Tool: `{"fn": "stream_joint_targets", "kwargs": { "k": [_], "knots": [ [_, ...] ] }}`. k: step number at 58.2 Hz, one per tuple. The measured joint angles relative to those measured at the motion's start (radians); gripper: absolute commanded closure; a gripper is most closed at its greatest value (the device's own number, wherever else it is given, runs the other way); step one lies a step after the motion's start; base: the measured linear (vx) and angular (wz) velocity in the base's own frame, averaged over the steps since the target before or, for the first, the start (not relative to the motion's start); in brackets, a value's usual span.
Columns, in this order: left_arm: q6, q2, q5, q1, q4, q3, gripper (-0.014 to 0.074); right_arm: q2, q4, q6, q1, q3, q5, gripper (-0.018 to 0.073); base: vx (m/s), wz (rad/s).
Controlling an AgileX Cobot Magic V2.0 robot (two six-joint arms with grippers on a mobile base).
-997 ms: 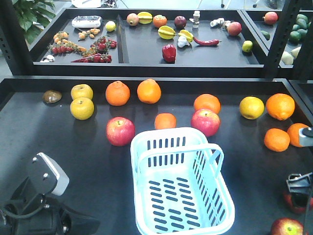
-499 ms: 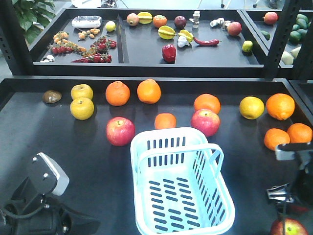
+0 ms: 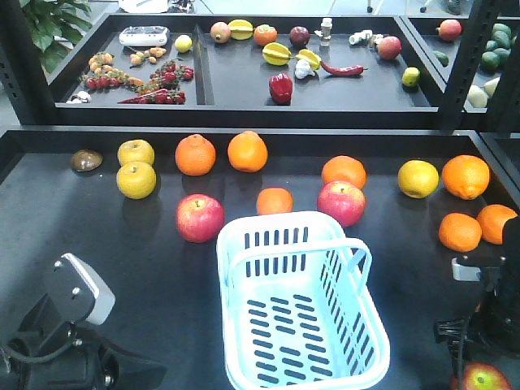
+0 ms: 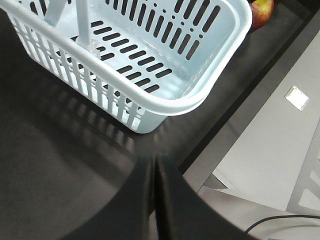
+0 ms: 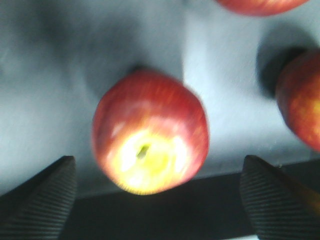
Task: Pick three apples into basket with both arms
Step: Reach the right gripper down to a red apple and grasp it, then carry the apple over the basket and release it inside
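Observation:
The pale blue basket [image 3: 292, 236] stands near the front middle of the table with nothing in it. My right arm [image 3: 490, 321] hangs over the front right corner, above a red apple with a yellow blush [image 3: 485, 379]. In the right wrist view that apple [image 5: 150, 145] lies just ahead of my open right gripper [image 5: 157, 200], between the fingers [image 5: 40, 200] but untouched. Two more red apples [image 5: 302, 105] [image 5: 260, 4] sit beside it. My left gripper [image 4: 156, 167] is shut on nothing, low beside the basket [image 4: 100, 67]; one apple [image 4: 262, 11] shows beyond its far corner.
Two pinkish-red apples [image 3: 200, 218] [image 3: 341, 203], several oranges [image 3: 275, 201] and yellow fruits [image 3: 136, 179] lie behind the basket. A raised rear tray [image 3: 203, 77] holds assorted produce. The table's front edge [image 4: 235, 120] runs close to the left gripper.
My right arm has come down over the apples at the front right, now covering the darker one. The left arm and basket have not moved.

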Motion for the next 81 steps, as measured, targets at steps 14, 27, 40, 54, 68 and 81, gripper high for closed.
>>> {"fn": "stream_joint_targets", "kwargs": {
  "k": [14, 27, 40, 54, 68, 81],
  "knots": [
    [0.0, 0.0, 0.0, 0.0, 0.0, 0.0, 0.0602, 0.05, 0.008, -0.005, 0.0, -0.001, -0.006, -0.005, 0.0, 0.0],
    [0.0, 0.0, 0.0, 0.0, 0.0, 0.0, 0.0602, 0.108, 0.009, -0.005, 0.0, -0.001, -0.039, -0.0043, 0.0, 0.0],
    [0.0, 0.0, 0.0, 0.0, 0.0, 0.0, 0.0602, 0.168, 0.025, -0.029, 0.0, -0.002, -0.046, 0.0007, 0.0, 0.0],
    [0.0, 0.0, 0.0, 0.0, 0.0, 0.0, 0.0602, 0.152, 0.033, -0.029, 0.0, -0.006, -0.05, 0.0265, 0.0, 0.0],
    [0.0, 0.0, 0.0, 0.0, 0.0, 0.0, 0.0602, -0.045, 0.069, -0.052, 0.0, -0.006, -0.011, 0.0575, 0.0, 0.0],
    [0.0, 0.0, -0.001, 0.0, 0.0, 0.0, 0.0602, -0.423, 0.301, -0.253, 0.0, -0.002, 0.098, 0.0565, 0.0, 0.0]
  ]
}}
